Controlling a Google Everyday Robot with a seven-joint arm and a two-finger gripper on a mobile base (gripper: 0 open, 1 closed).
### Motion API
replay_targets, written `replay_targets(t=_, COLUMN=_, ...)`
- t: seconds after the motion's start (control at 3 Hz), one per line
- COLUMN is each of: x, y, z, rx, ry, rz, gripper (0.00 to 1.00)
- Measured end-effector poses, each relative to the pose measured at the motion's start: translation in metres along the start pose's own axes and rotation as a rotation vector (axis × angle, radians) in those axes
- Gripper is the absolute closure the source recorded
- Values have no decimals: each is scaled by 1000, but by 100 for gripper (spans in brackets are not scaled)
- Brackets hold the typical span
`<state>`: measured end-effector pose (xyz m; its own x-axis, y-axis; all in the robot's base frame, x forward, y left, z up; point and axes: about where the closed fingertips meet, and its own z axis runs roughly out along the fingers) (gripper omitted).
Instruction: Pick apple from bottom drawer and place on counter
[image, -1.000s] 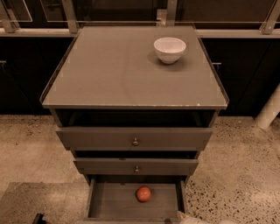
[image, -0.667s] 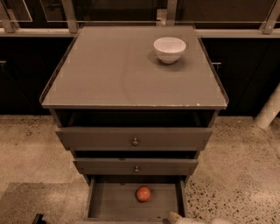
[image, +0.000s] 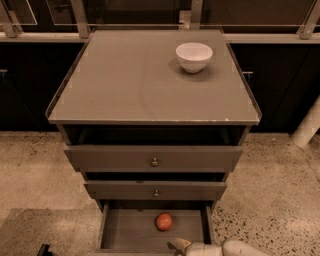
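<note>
The small red-orange apple (image: 164, 221) lies on the floor of the open bottom drawer (image: 125, 230), a little right of its middle. The counter (image: 130, 80) is the flat grey-brown top of the cabinet above. My gripper (image: 181, 246) enters at the bottom edge of the view, just right of and in front of the apple, near the drawer's front right corner. Only its pale tip and part of the arm show.
A white bowl (image: 194, 56) stands on the counter at the back right. Two wider knobbed drawers (image: 154, 160) sit partly pulled out above the bottom one. Speckled floor surrounds the cabinet. A white post (image: 307, 127) stands at the right.
The gripper has come further into view at the bottom edge, near the drawer's front right corner. The apple and bowl have not moved.
</note>
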<state>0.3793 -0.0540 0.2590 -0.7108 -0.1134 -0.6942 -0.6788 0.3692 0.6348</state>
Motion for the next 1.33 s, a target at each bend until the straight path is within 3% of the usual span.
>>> replay_targets(t=0.33, x=-1, y=0, z=-1, rx=2, ry=-1, rz=-2, gripper=0)
replay_targets(t=0.67, x=-9, y=-22, z=13, rx=47, ry=-21, rz=-62, gripper=0)
replay_targets(t=1.0, x=-27, y=-62, z=29, rx=81, ry=-60, rz=-161, gripper=0)
replay_targets(t=1.33, x=-27, y=-62, z=29, rx=81, ry=-61, rz=-162, gripper=0)
